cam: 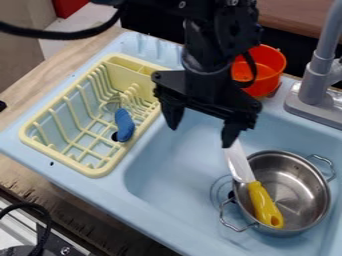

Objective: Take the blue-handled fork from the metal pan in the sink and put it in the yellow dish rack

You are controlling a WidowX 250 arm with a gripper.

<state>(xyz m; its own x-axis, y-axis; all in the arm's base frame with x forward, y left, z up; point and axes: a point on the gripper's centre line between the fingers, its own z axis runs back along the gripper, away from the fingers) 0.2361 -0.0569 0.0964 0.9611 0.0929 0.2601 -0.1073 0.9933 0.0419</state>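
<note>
"Yellow-handled knife with a long, pale blade [263,201] – where is it resting?"

"It's lying across one side of the round, silver metal pot with two loop handles [297,197]. Its blade is poking out over the rim, and the pot is sitting in the light blue sink [170,172]."

"What is the black two-finger robot gripper [202,126] doing?"

"It's hanging over the sink with its fingers spread wide. One finger is pointing down right by the blade's tip – I can't tell if they're touching."

"What else is sitting around?"

"A pale yellow dish rack [95,171] is standing beside the sink, holding a small blue thing [124,125]. A bright orange-red bowl [268,75] is sitting behind the gripper, and a grey tap [322,57] is standing near it."
</note>
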